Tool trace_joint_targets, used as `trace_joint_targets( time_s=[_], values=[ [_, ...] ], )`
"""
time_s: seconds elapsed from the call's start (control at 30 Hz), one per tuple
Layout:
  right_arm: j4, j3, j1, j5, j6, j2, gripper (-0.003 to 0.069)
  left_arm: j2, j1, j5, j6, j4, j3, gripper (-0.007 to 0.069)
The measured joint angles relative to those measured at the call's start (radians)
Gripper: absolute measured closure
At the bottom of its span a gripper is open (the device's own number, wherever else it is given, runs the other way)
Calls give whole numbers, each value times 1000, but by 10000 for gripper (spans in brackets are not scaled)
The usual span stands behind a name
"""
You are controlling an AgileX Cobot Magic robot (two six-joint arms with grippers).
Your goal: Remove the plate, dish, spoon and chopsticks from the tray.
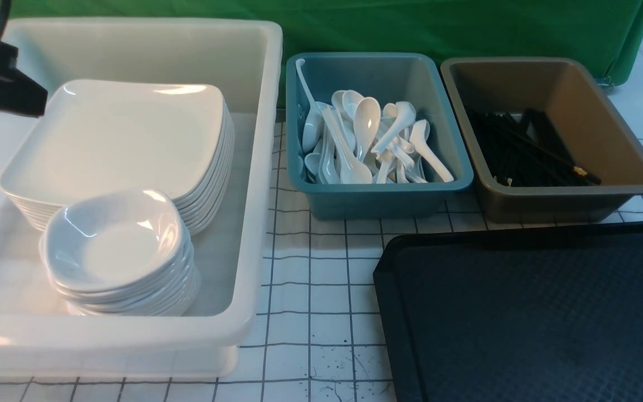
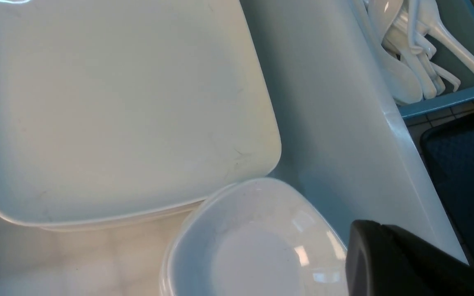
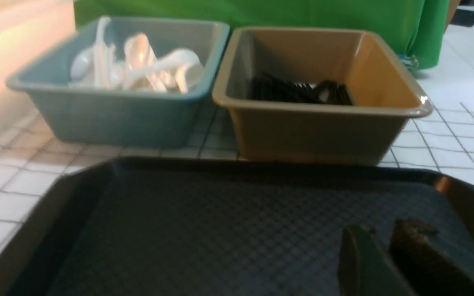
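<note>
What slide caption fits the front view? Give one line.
Black tray bare; plates and dishes stacked in white tub, spoons and chopsticks binned.

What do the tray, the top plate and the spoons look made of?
Tray: likely plastic, matte black, with a fine woven-look texture. Top plate: glossy white, ceramic or melamine, judging by its sharp highlights. Spoons: the same glossy white look.

You have a big white tub (image 1: 254,167) far left on the gridded counter (image 1: 310,279). Right of it sit a teal bin (image 1: 380,198) and a brown bin (image 1: 556,206), a green cloth (image 1: 411,25) behind them.
</note>
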Motion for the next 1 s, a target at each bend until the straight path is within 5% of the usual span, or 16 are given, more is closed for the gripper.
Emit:
trace_joint_targets(
  time_s=[0.6, 1.0],
  values=[
    [-12, 69, -138, 18, 0, -11, 453, 0, 0, 39, 0, -41, 0, 627],
    [-12, 73, -160, 32, 0, -11, 428, 0, -9, 65, 0, -250, 58, 627]
  ],
)
